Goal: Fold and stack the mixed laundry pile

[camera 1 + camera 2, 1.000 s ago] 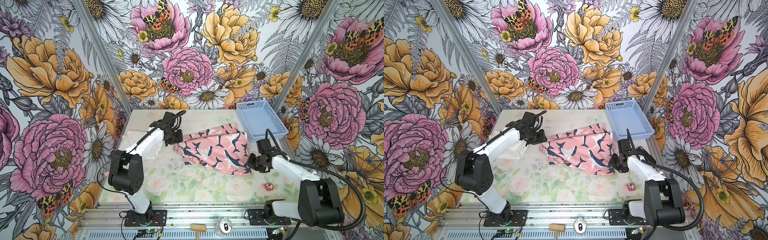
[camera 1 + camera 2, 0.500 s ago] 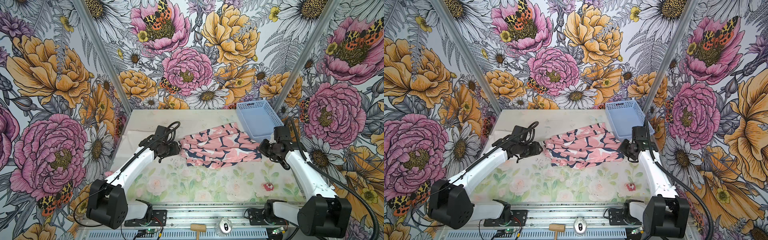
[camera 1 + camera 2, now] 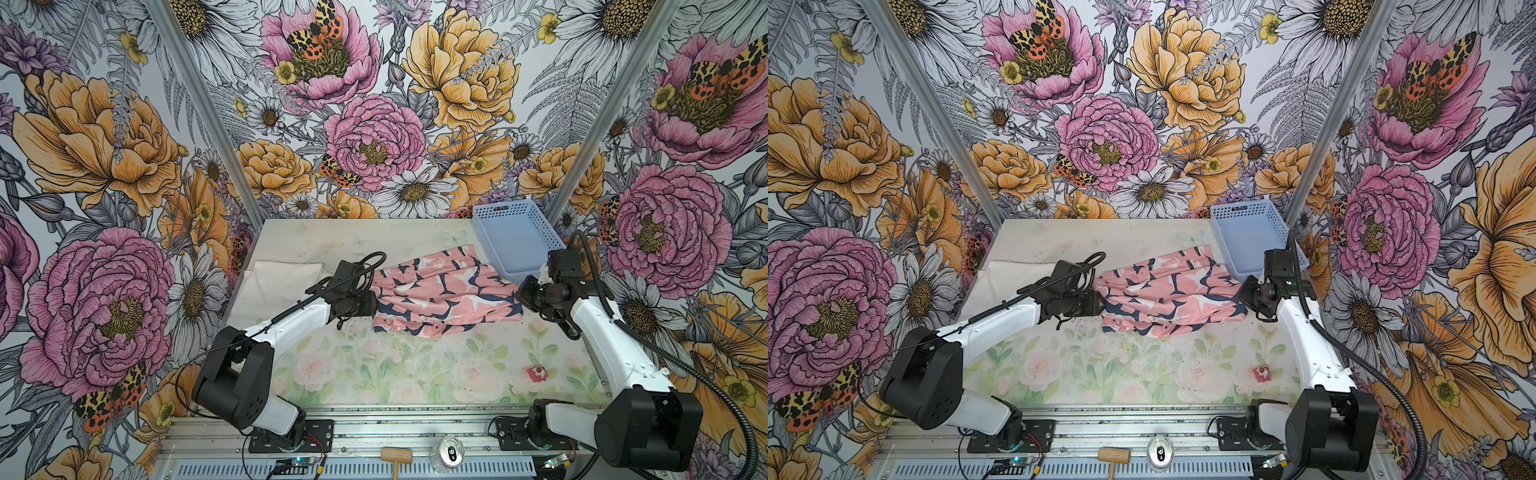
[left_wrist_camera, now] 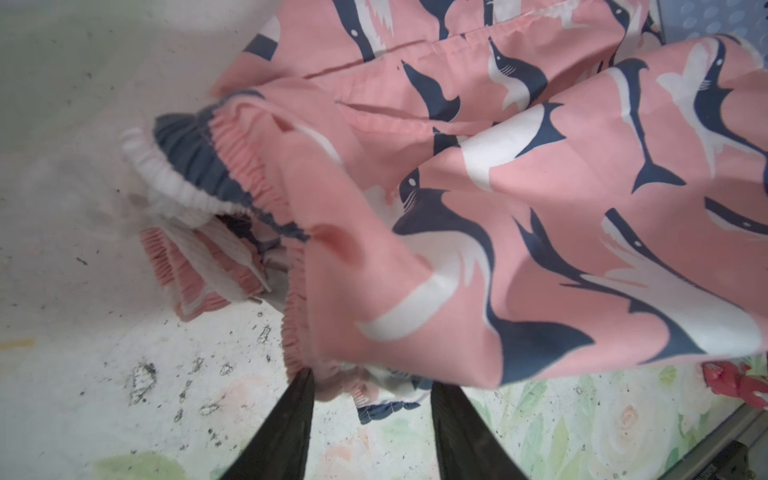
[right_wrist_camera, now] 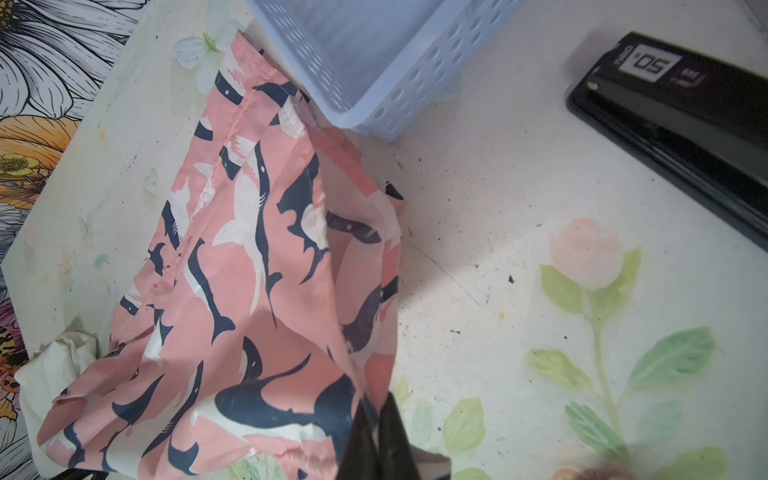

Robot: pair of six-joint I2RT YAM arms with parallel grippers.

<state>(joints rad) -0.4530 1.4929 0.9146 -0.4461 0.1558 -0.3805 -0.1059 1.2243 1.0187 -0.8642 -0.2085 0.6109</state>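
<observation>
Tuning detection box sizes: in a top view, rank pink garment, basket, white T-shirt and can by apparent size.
1. pink garment
2. basket and T-shirt: look about alike and the T-shirt is partly hidden, so unranked
3. can

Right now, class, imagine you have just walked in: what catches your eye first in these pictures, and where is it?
The pink garment with navy and white sharks, stretched across the middle of the scene between the left gripper and the right gripper, only the right one clamped on an end. Behind it, a light blue basket sits in the far right corner and a white T-shirt lies flat by the left edge, all boxed in by loud flowered walls.
</observation>
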